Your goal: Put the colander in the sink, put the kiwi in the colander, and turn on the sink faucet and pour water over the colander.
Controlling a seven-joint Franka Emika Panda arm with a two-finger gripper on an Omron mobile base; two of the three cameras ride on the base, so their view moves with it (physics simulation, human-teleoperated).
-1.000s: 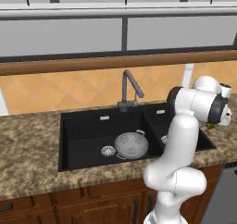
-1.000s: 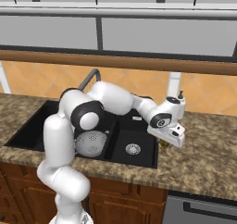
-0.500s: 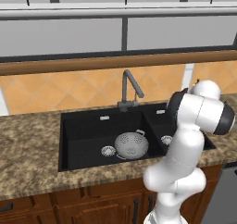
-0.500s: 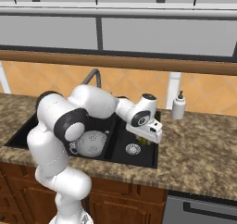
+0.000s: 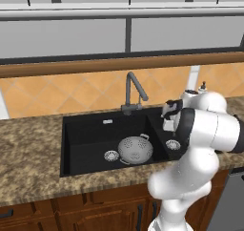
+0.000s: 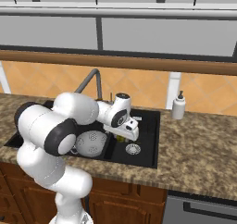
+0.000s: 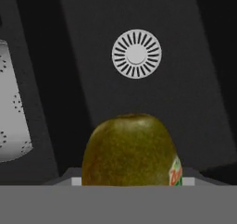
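Left base view: the colander [image 5: 135, 149] sits in the larger basin of the sink [image 5: 90, 137], and the end effector [image 5: 167, 125] hangs over the smaller basin.

Right base view: the kiwi [image 6: 120, 138] peeks out under the end effector [image 6: 126, 134], just beside the colander [image 6: 91, 142].

Hand view: the kiwi [image 7: 130, 151] is clamped at its middle, above the drain [image 7: 136, 54]. It looks light, firm and a little slippery, so a gentle release suits it.
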